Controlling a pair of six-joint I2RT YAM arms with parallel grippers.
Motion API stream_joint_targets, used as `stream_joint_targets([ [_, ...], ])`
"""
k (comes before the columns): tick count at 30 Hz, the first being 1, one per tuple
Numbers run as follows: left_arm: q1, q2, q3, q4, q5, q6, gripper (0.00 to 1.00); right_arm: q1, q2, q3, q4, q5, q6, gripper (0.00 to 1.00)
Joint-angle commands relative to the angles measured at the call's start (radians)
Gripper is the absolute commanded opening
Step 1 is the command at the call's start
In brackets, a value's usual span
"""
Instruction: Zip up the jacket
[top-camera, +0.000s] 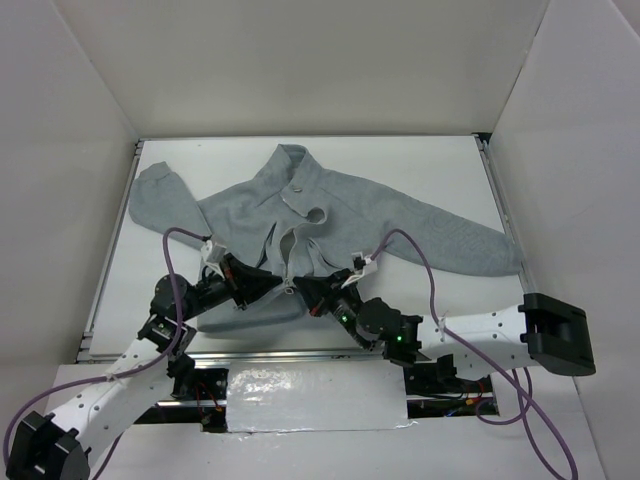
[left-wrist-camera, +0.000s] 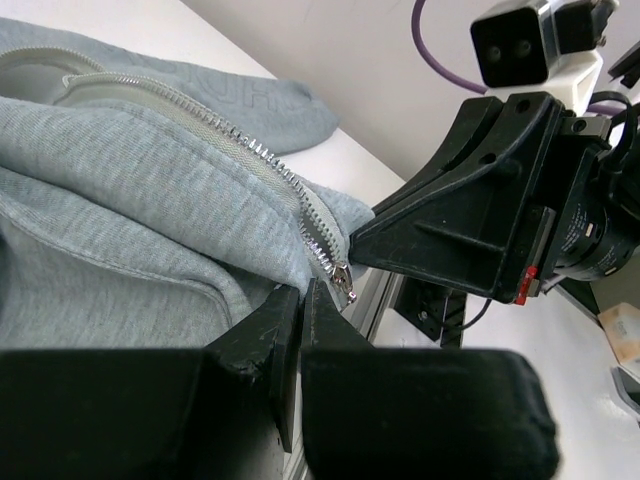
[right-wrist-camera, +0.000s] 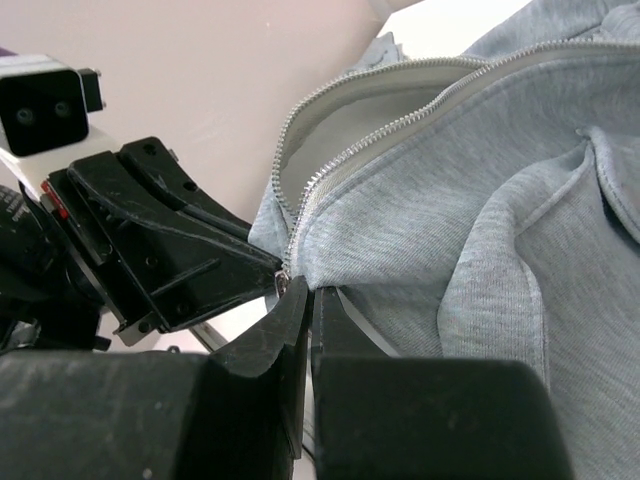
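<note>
Because zipper started at hem, both claws sat together there: left claw clenched on jacket hem, likely to steady it; right claw clenched at zipper foot, hold unclear. Jacket lay front-up on table, collar far, zipper undone.

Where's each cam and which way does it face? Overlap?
Top: above and behind the arms, looking down at the jacket on the table; both arms show.
Left wrist: looking along its shut left hand at the zipper; right hand opposite.
Right wrist: mirror view, own hand below, left hand opposite.
Shared: wrist views both show the zipper's bottom end.
</note>
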Motion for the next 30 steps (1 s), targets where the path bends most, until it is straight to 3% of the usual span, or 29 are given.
stream_joint_targets([
  [1, -0.009, 0.016, 0.027, 0.117, 0.096, -0.002, 0.0, -0.007, -0.021, 0.071, 0.014, -0.044, -0.002, 0.0],
  [11, -0.009, 0.034, -0.016, 0.172, 0.161, -0.054, 0.0, -0.067, -0.039, 0.142, -0.255, -0.099, 0.072, 0.01],
  [21, -0.009, 0.075, -0.124, 0.172, 0.023, -0.14, 0.0, -0.077, -0.067, 0.108, -0.426, -0.203, 0.115, 0.27],
  [23, -0.009, 0.104, -0.137, 0.198, 0.027, -0.156, 0.0, -0.083, -0.07, 0.105, -0.446, -0.205, 0.113, 0.27],
  [27, -0.009, 0.167, -0.148, 0.261, 0.032, -0.173, 0.0, -0.098, -0.082, 0.096, -0.46, -0.257, 0.102, 0.64],
  [30, -0.009, 0.201, -0.141, 0.272, 0.032, -0.174, 0.0, -0.101, -0.101, 0.103, -0.486, -0.313, 0.064, 0.7],
])
